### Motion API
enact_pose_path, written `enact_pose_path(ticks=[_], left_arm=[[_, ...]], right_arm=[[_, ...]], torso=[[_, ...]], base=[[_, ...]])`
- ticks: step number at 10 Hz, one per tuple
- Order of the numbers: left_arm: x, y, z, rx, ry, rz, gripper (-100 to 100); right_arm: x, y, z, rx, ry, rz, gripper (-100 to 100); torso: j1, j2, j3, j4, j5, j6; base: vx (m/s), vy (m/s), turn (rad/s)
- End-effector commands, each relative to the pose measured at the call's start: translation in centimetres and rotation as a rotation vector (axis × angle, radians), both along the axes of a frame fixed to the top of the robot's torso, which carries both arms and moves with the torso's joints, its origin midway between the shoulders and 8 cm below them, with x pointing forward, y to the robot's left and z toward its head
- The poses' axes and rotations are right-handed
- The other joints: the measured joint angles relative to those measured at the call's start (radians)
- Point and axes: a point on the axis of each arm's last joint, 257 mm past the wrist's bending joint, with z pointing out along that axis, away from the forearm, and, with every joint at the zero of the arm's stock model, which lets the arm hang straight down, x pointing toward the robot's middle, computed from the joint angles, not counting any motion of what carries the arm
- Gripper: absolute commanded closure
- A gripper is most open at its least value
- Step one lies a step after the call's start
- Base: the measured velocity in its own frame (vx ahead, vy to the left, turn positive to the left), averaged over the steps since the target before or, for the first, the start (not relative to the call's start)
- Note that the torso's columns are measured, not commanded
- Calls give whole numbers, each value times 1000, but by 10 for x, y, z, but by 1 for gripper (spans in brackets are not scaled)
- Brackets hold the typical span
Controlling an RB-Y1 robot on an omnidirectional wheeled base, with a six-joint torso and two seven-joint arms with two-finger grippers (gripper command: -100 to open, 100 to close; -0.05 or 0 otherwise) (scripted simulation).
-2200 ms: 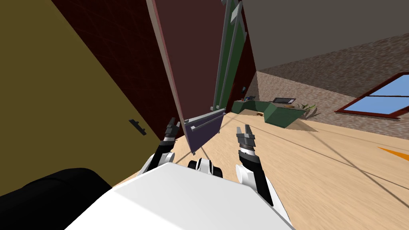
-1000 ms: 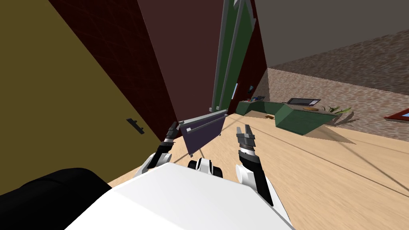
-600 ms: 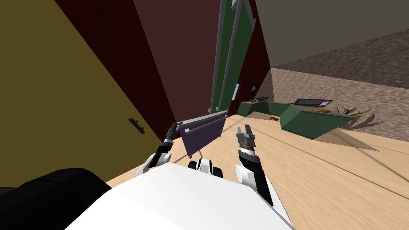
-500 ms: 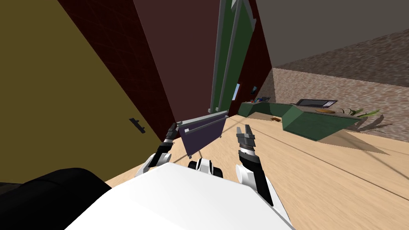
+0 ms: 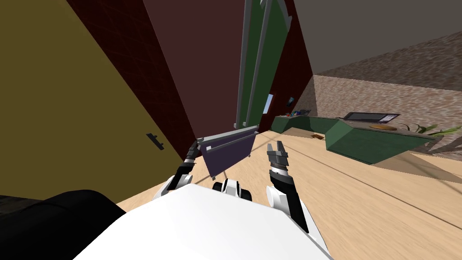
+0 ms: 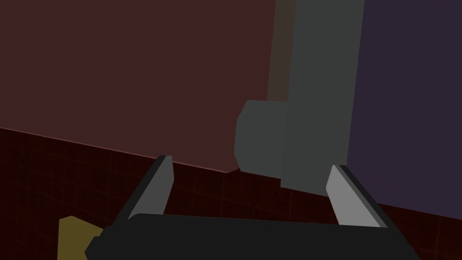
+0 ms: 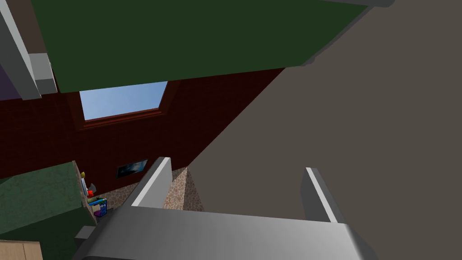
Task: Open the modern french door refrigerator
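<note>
Pale wooden floor [image 5: 361, 203] ran from under the robot to a dark red wall [image 5: 140, 67]. Against that wall stood the tall refrigerator [image 5: 203, 67], maroon on its left upper door. It had a dark green right upper door, long grey vertical handles [image 5: 242, 67], and a purple lower drawer [image 5: 228, 155] crossed by a grey horizontal handle bar [image 5: 231, 140].

The left gripper [image 5: 195, 145] was low at the drawer's left corner, just beside the end of that bar. From the hand's own camera, the left gripper [image 6: 250, 162] had its two fingers spread wide with nothing pressed between them. The grey bar [image 6: 320, 90] and its stubby grey mounting block [image 6: 261, 135] lay just ahead of the gap, nearer the finger on the purple side. The maroon door [image 6: 135, 67] lay beyond the other finger. Whether any blade touched the bar could not be told.

The right gripper [image 5: 274, 144] hung over the floor just in front of the drawer's right end, and the right gripper [image 7: 237, 164] was likewise wide and empty. It pointed up past the underside of the green door [image 7: 180, 40].

The vertical handles began above the drawer, well above both hands. Left of the wall stood an olive-yellow panel [image 5: 54, 90] with a small black handle [image 5: 154, 142]. Off to the right a dark green counter [image 5: 370, 142] carried a flat dark rectangle [image 5: 371, 117] and a round brown object [image 5: 383, 127].
</note>
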Motion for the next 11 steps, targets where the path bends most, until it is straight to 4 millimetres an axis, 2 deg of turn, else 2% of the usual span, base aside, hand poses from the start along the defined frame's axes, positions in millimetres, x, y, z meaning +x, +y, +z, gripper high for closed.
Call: enact_pose_path(ticks=[1, 11], left_arm=[[0, 13, -17, -13, 31, 22, -100], [-10, 50, -69, -89, 90, 113, -100]], right_arm=[[0, 0, 0, 0, 0, 0, 0], [0, 0, 0, 0, 0, 0, 0]], torso=[[-2, 3, 1, 2, -2, -1], [1, 1, 1, 0, 1, 1]], base=[[66, -80, 86], [47, -77, 66]])
